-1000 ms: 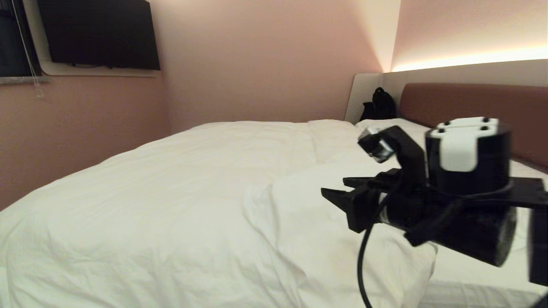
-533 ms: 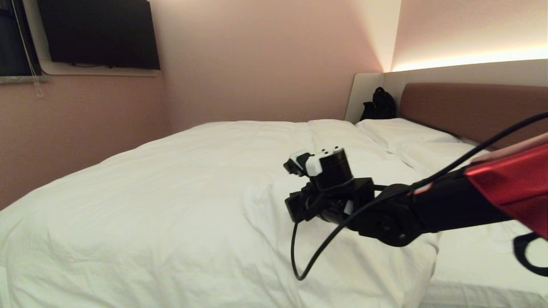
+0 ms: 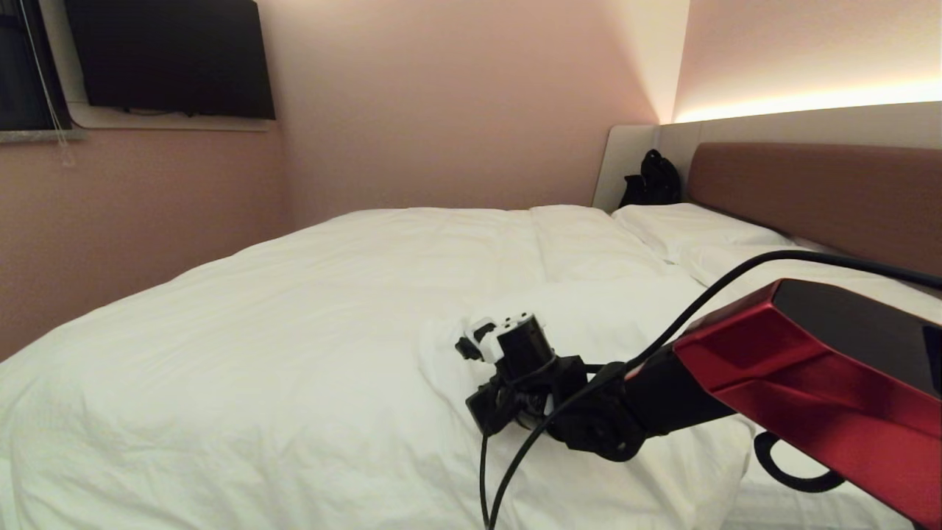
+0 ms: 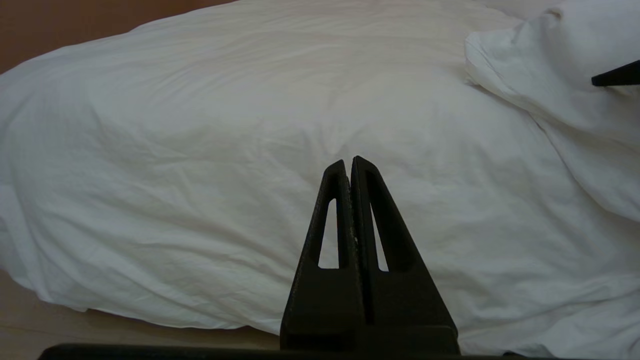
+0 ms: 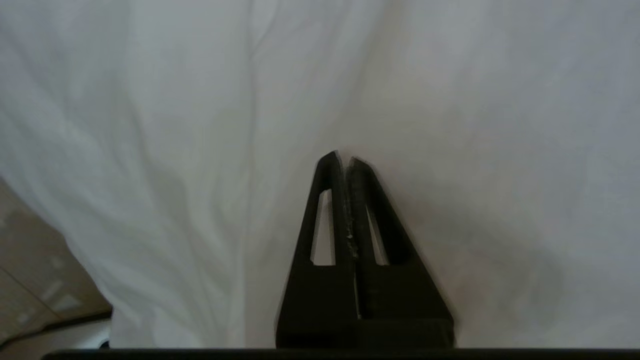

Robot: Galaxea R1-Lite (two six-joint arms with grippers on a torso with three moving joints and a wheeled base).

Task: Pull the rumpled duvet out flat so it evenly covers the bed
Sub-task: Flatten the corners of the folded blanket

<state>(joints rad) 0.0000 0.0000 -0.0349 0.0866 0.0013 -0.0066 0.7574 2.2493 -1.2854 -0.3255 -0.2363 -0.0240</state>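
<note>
The duvet [image 3: 309, 353] lies across the bed [image 3: 824, 191], creased, with a folded-back flap [image 3: 589, 316] on its near right part. The right arm [image 3: 802, 375], red-cased with a black cable, reaches in from the right; the right gripper [image 3: 482, 416] is moving down just above that flap. Pillows [image 3: 684, 221] lie beside the headboard. A black bag [image 3: 651, 180] stands in the far corner. A dark screen [image 3: 169, 55] hangs on the left wall.

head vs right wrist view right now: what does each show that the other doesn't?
Head view only: the right arm reaching over the folded-back part of the duvet, the pillows, the headboard, a black bag in the corner, and the wall TV.

Right wrist view only: the right gripper with its fingers shut, close above the white fabric, and a patch of floor.

Both: the white duvet.
</note>
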